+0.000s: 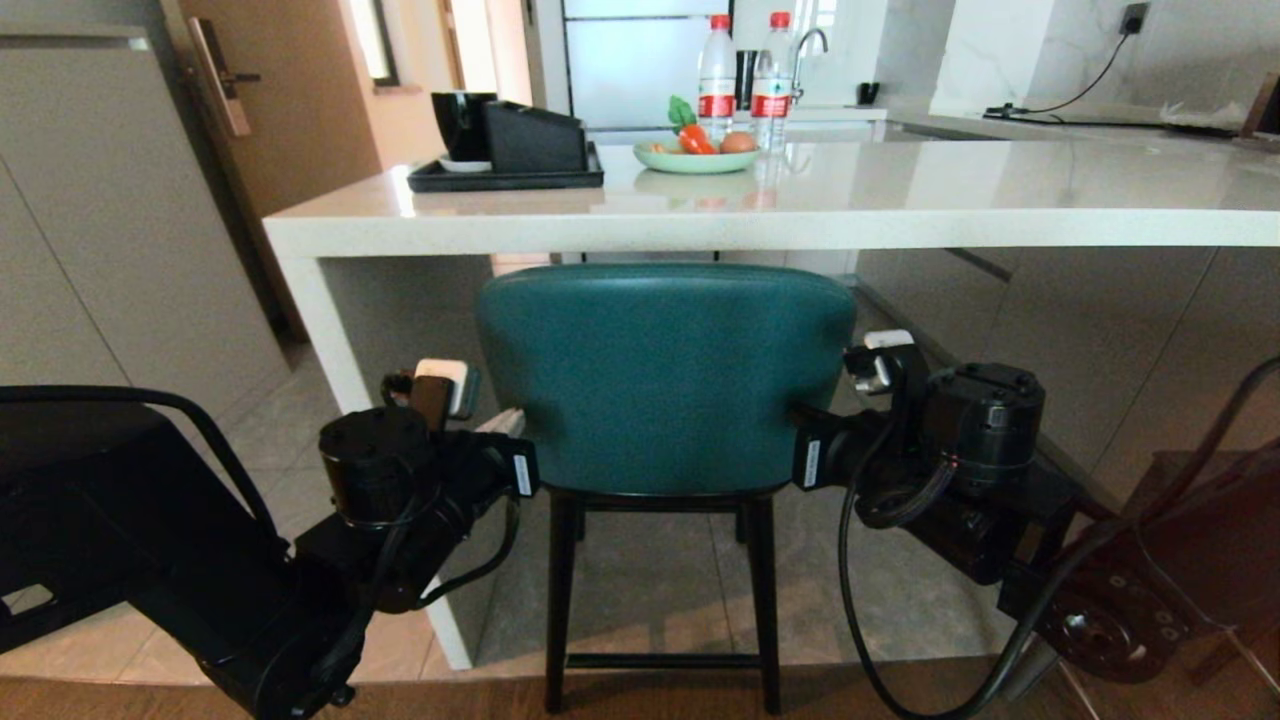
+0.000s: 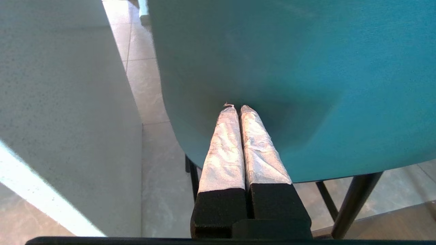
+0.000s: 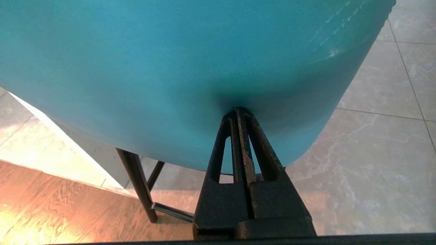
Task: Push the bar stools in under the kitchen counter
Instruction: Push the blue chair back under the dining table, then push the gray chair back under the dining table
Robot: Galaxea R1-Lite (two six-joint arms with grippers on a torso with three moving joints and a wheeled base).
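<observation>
Stool seat: the teal stool (image 1: 665,375) shows only its back and legs; the seat lies hidden behind the backrest.
Second stool: a dark frame (image 1: 1215,520) at the head view's right edge is cut off, too little to identify.
Counter: the slab (image 1: 900,205) runs out of the picture on the right.
Bottle labels: print on the two bottles (image 1: 716,80) too small to read.
</observation>
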